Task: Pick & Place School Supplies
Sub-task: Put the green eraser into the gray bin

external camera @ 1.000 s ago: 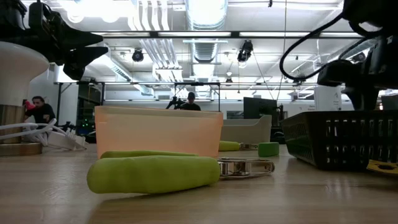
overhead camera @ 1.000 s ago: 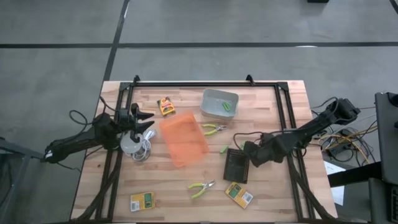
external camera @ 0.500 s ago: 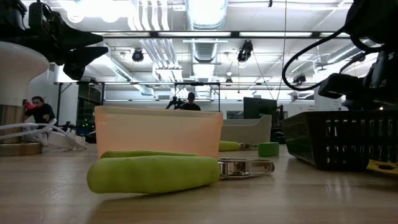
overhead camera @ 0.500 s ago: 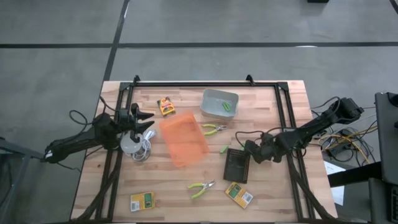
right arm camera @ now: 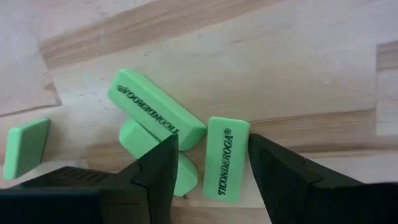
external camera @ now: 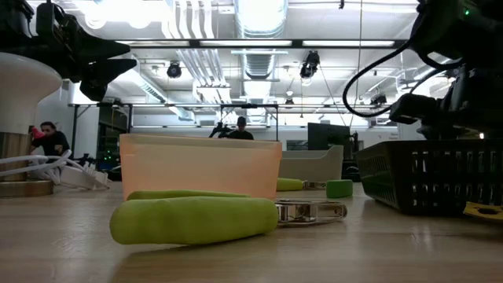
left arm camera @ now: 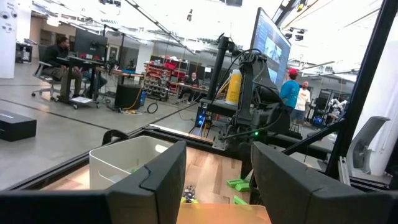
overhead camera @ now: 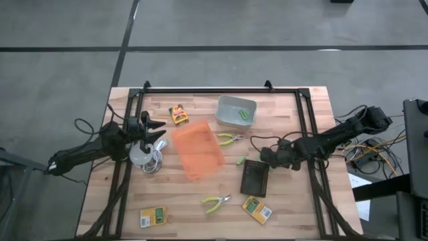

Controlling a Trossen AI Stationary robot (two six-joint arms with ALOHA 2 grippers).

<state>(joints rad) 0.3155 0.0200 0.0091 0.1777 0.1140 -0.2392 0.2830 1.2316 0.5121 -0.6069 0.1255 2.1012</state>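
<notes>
Wooden table seen from above. Right gripper, fingers apart, empty, hovers just above four lime-green erasers printed "TICONDEROGA", clustered on the wood near a black basket. Two green-handled pliers: one beside the orange bin, one nearer the front edge. Three yellow-and-green boxes: one at the back, two at the front. A grey bin holds two green pieces. Left gripper, fingers apart, waits over a white round thing
</notes>
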